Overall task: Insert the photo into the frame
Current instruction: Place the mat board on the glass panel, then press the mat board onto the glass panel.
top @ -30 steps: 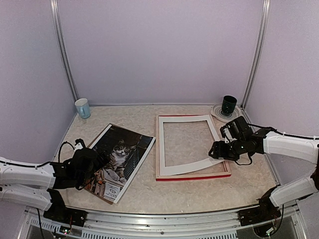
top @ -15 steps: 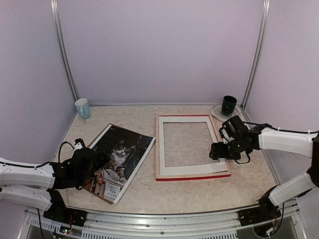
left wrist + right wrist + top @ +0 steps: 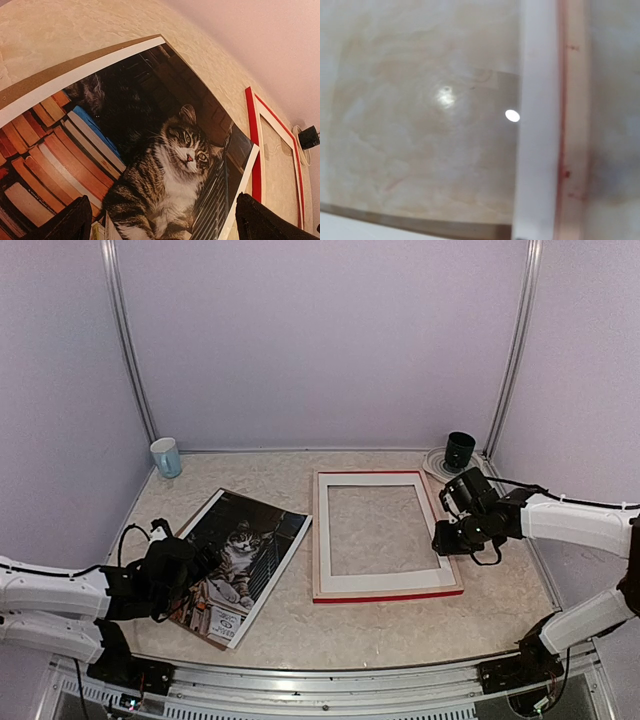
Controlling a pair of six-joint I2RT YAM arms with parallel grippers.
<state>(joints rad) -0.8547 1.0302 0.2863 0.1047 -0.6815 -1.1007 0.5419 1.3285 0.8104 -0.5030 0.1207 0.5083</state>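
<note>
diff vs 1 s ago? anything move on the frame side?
The white mat, skewed a second ago with its near edge slanting across the opening, now lies square in the frame. The right gripper has shifted right, toward the frame's right rail. Left gripper and photo unchanged.

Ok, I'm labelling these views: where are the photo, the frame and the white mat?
photo (image 3: 161, 182), left wrist view, on the cat's chest.
frame (image 3: 385, 597), top view, on its red near rail.
white mat (image 3: 385, 582), top view, on its near strip.
</note>
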